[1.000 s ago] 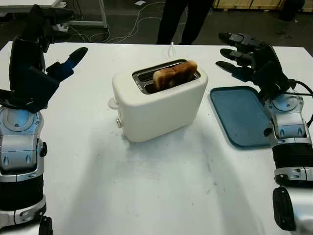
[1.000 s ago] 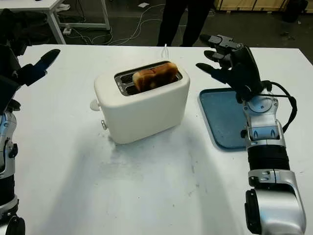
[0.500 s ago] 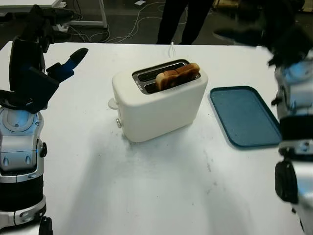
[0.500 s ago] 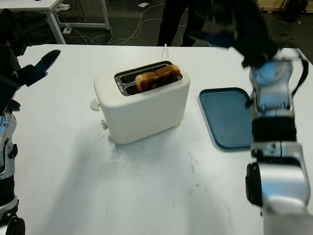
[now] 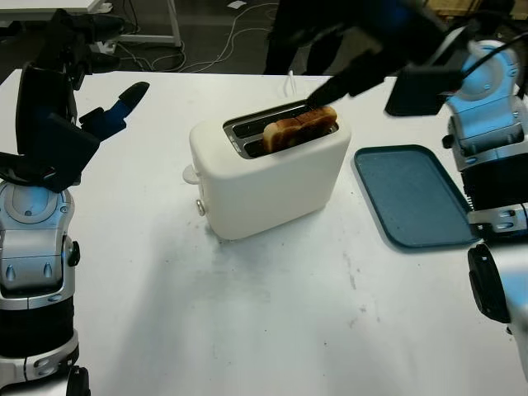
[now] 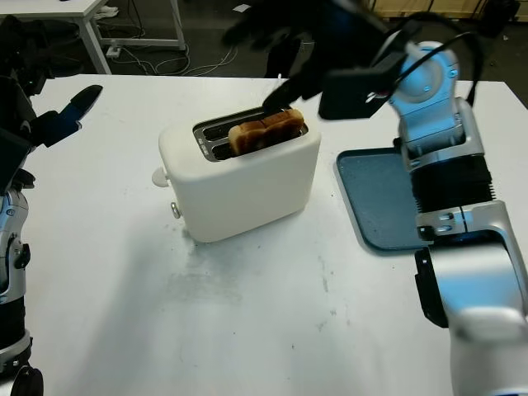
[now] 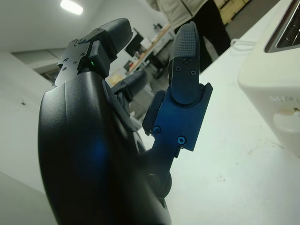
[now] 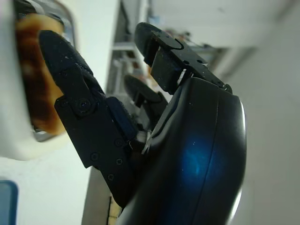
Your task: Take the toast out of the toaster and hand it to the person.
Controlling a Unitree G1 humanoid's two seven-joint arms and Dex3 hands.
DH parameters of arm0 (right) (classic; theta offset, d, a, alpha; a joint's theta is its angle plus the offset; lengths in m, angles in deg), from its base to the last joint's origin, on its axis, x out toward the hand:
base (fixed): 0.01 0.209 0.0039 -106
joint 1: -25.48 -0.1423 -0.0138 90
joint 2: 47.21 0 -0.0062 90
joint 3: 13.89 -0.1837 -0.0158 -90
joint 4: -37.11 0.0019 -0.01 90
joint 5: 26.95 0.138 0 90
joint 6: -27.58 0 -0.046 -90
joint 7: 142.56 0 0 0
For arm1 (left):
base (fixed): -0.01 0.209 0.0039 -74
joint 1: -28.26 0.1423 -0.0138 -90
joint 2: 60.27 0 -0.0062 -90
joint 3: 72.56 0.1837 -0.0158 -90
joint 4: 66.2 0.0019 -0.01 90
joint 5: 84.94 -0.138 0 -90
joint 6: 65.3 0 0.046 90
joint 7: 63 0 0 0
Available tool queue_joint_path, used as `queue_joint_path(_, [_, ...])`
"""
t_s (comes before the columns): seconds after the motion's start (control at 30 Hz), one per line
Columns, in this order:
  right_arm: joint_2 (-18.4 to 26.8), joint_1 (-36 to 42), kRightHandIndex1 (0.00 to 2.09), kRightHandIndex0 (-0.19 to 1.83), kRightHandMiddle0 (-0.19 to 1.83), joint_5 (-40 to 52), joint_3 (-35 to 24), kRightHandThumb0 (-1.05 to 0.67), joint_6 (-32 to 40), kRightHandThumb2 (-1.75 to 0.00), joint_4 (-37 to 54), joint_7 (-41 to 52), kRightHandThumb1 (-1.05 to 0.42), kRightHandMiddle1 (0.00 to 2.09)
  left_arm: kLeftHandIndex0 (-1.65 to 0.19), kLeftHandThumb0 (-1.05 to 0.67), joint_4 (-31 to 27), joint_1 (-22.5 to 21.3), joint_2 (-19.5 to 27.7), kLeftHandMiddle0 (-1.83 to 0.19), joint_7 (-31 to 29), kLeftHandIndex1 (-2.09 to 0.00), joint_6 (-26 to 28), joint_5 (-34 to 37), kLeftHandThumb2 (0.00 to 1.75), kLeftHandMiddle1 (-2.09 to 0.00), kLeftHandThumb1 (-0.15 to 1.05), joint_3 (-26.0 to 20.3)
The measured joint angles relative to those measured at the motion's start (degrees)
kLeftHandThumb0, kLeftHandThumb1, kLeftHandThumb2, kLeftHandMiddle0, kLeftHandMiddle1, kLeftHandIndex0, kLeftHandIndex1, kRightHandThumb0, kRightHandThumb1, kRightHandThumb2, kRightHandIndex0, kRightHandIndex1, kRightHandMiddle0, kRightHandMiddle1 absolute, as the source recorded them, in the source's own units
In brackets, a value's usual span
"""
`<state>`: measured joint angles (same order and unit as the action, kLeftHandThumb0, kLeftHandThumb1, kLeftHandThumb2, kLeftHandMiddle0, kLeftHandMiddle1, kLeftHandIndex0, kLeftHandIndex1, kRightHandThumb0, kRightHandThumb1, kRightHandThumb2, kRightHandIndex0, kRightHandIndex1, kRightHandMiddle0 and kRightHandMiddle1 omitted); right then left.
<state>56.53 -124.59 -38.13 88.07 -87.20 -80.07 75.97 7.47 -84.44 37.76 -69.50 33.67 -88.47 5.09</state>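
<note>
**Right hand reaching over the toaster, holding nothing**

Hovering above the far right end of the toaster [image 5: 268, 169], right hand [image 5: 363, 41] released and grasping nothing, one lower fingertip [image 5: 318, 101] nearly touching the toast [image 5: 299, 130]; cannot tell whether actually touching. In the right wrist view, one finger [image 8: 70, 89] lying in front of the browned toast [image 8: 35, 79]. Toast sticking up out of the slot nearer the robot, leaning toward the right end, not yet lifted out. Left hand [image 5: 78, 78] raised at the table's left side, open and holding nothing, well apart from the toaster. Sitting to the right of the toaster, a blue tray [image 5: 412, 194], bare. Lying under everything, a white table [image 5: 272, 313]. Standing beyond the table's far edge, a person [image 5: 301, 29], dark trouser legs showing.
</note>
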Motion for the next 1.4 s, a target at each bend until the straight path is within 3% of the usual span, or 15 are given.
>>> queue_joint_path(0.5, [0.0, 1.3, 0.68, 0.41, 0.73, -3.3, 2.3, -0.57, -0.4, -0.01, 1.8, 2.7, -0.66, 0.03, -0.12, -0.45, -0.1, 0.3, 0.0, -0.03, 0.0, -0.92, 0.2, 0.0, 0.46, -1.2, 0.76, -0.2])
queue_joint_path(1.07, [-1.1, 1.3, 0.62, 0.46, 0.73, -10.4, 4.2, -0.45, -1.9, -0.01, -9.2, -7.4, -0.74, 0.02, -0.12, -0.45, -1.1, 0.3, 0.0, -0.03, 0.0, -0.91, 1.4, 0.5, 0.45, -1.19, 0.75, -0.2])
queue_joint_path(1.33, [-1.2, 1.3, 0.57, 0.57, 0.76, -11.2, 5.2, -0.42, -2.6, -0.01, -10.3, -8.9, -0.75, 0.03, -0.12, -0.43, -1.2, 0.3, 0.0, -0.03, 0.0, -0.9, 1.8, 0.5, 0.44, -1.19, 0.75, -0.2])
queue_joint_path(1.4, [-1.2, 1.3, 0.62, 0.71, 0.81, -11.3, 5.6, -0.4, -3.1, -0.01, -10.3, -9.1, -0.76, 0.05, -0.12, -0.44, -1.2, 0.3, -0.1, -0.02, 0.0, -0.9, 1.8, 0.4, 0.44, -1.18, 0.75, -0.2])
